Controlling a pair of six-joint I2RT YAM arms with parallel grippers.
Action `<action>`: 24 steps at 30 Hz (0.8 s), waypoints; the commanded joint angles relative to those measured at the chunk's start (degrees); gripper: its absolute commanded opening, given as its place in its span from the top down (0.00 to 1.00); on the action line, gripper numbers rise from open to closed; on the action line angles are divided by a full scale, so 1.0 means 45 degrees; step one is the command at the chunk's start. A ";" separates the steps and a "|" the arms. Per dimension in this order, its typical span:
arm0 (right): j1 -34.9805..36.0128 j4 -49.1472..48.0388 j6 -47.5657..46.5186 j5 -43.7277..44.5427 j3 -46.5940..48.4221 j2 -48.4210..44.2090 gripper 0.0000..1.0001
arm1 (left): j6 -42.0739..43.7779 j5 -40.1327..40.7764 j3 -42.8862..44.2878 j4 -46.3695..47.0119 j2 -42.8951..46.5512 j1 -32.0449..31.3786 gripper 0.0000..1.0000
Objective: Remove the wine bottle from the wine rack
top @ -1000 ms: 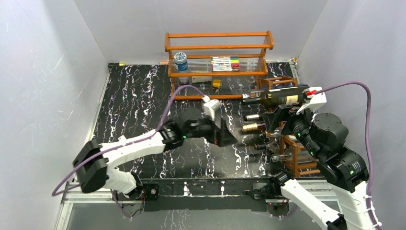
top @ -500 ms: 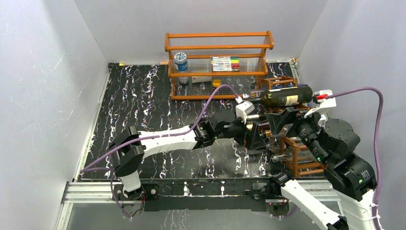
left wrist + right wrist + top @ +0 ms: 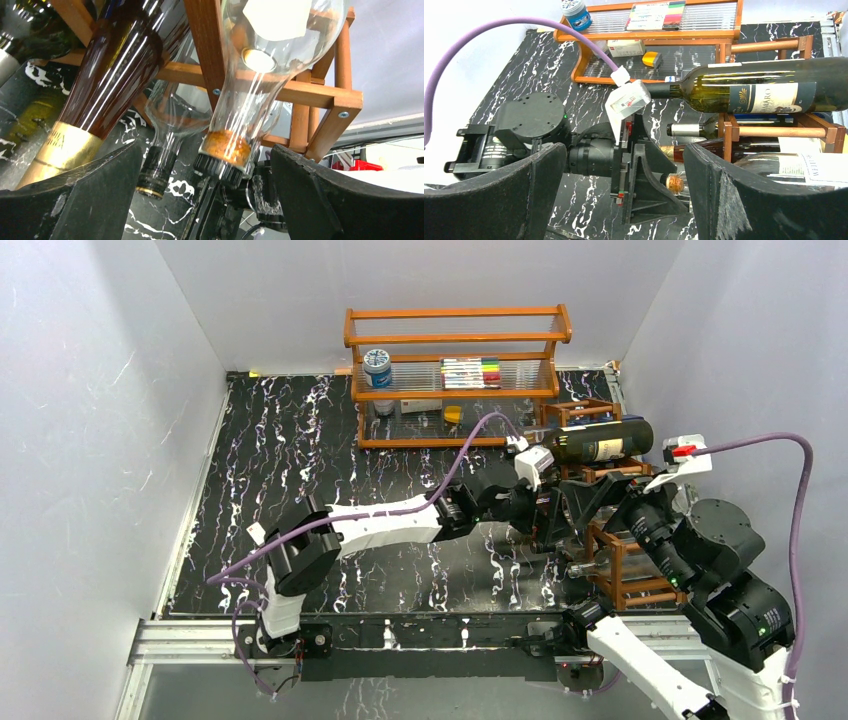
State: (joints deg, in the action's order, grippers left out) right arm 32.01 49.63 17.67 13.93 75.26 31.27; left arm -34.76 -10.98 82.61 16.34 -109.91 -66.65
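One wine bottle point(image 3: 600, 443) lies level atop the wine rack point(image 3: 774, 132), neck leftward; left gripper point(image 3: 205, 195) and right gripper point(image 3: 624, 185) apart.

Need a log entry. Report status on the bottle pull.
Left gripper open, lined up on corked neck of clear bottle. Right gripper open, empty. Bottle in rack, not gripped. Brown bottle close alongside.

Wine rack point(image 3: 607, 562) stands at 4 o'clock on the surface point(image 3: 290, 450). A dark green wine bottle point(image 3: 600, 443) lies across its top, neck toward 9 o'clock. Left gripper point(image 3: 552, 522) is against the rack's 9 o'clock face, at the protruding bottle necks.
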 commanded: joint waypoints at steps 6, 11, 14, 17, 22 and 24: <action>0.0065 -0.0305 -0.0244 -0.0069 0.0464 -0.0297 0.02 | -0.0444 -0.0937 0.1661 0.0570 -0.0928 0.0000 0.09; 0.0074 -0.0227 -0.0321 0.0015 0.0478 -0.0489 0.02 | -0.0606 -0.1267 0.2450 0.0547 -0.1515 -0.0032 0.21; 0.0074 -0.0179 -0.0396 0.0077 0.0515 -0.0517 0.02 | -0.0618 -0.1424 0.2857 0.0626 -0.1739 -0.0032 0.29; 0.0074 -0.0152 -0.0411 0.0058 0.0525 -0.0542 0.02 | -0.0235 -0.1721 0.3430 0.0093 -0.2005 -0.0032 0.24; 0.0074 0.0002 -0.0480 0.0206 0.0607 -0.0583 0.02 | -0.0055 -0.1940 0.4125 -0.0487 -0.2342 -0.0032 0.25; 0.0071 0.0007 -0.0489 0.0248 0.0604 -0.0613 0.02 | -0.0252 -0.2030 0.4186 -0.0354 -0.2489 -0.0032 0.27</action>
State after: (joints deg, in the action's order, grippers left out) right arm 32.01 50.74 16.29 13.85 75.66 29.45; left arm -36.01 -17.82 98.74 14.87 -121.10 -66.65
